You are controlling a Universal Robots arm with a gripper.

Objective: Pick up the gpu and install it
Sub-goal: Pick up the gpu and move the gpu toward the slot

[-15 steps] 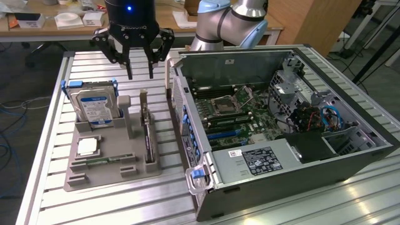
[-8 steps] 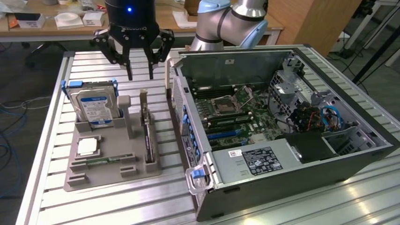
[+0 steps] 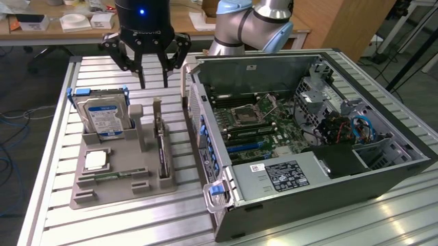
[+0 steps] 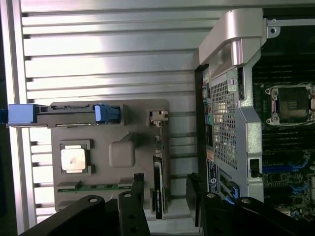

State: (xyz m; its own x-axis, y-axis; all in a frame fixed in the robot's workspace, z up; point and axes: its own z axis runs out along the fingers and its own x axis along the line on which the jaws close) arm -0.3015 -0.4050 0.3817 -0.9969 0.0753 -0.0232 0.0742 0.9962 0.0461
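Currently | end effector (image 3: 155,82): spread apart, empty, above tray's gpu side | gpu (image 3: 163,154): upright in tray (image 3: 123,190), untouched

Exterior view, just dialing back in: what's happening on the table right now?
The arm's gripper hangs open and empty above the slatted table, over the gpu side of the gray tray. The gpu stands on edge in its slot in that tray, untouched, with the hard drive in the same tray. In the wrist view the gpu lines up between the fingers. The open computer case sits at the exterior view's right; the gpu is not in it.
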